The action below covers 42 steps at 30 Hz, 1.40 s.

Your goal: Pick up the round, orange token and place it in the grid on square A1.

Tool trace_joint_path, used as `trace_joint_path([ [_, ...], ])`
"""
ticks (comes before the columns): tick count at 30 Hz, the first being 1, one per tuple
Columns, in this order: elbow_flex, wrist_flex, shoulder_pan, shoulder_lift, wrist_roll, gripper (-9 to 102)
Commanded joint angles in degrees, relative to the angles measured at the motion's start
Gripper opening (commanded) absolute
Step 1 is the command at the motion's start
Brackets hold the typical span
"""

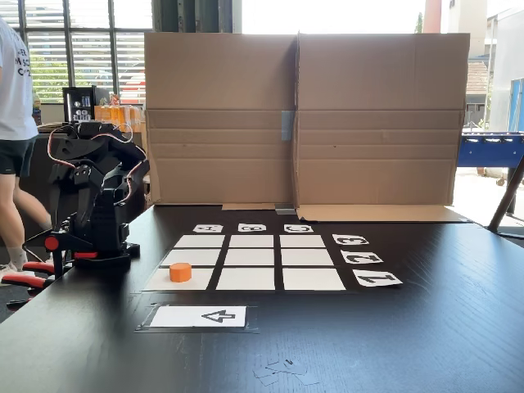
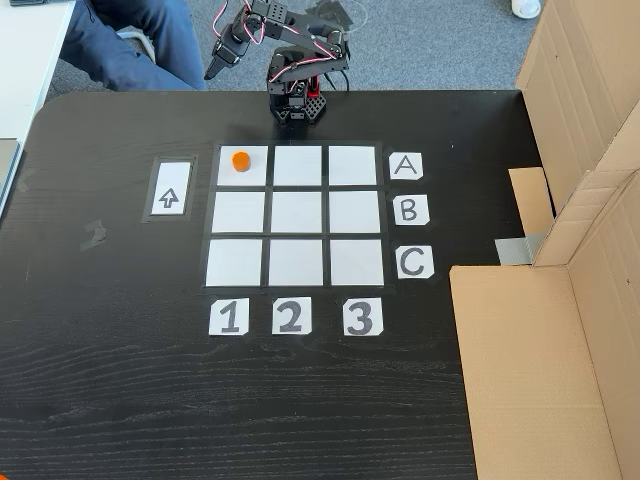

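The orange token (image 1: 180,272) (image 2: 240,160) lies on square A1 (image 1: 164,281) (image 2: 252,172), the corner cell of the grid (image 1: 251,257) (image 2: 296,214). In a fixed view that cell is near left; in the other fixed view it is top left, in line with the "A" (image 2: 406,166) and "1" (image 2: 228,317) labels. The black arm (image 1: 92,196) (image 2: 295,70) is folded up beside the grid, clear of the token. Its gripper (image 2: 213,70) points down off the table edge. The fingers are part open with nothing between them.
A white arrow card (image 1: 199,316) (image 2: 169,187) lies next to the A1 side of the grid. A cardboard wall (image 1: 303,119) (image 2: 570,280) bounds one side of the table. A person (image 1: 15,123) (image 2: 130,40) is close to the arm. Red clamps (image 1: 23,277) hold the base. Paper scraps (image 1: 282,370) lie near the front edge.
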<state>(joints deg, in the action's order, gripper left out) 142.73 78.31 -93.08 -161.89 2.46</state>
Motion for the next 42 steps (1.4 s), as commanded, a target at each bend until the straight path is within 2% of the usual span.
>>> trace_joint_path([
  [1, 1.8, 0.3, -0.7, -2.9, -0.4, 13],
  [9, 5.9, 0.3, -0.9, -14.4, -0.2, 11],
  [31, 17.3, -1.7, 1.5, -23.6, -1.5, 10],
  [42, 23.0, -6.8, 2.1, -26.6, -1.3, 7],
])
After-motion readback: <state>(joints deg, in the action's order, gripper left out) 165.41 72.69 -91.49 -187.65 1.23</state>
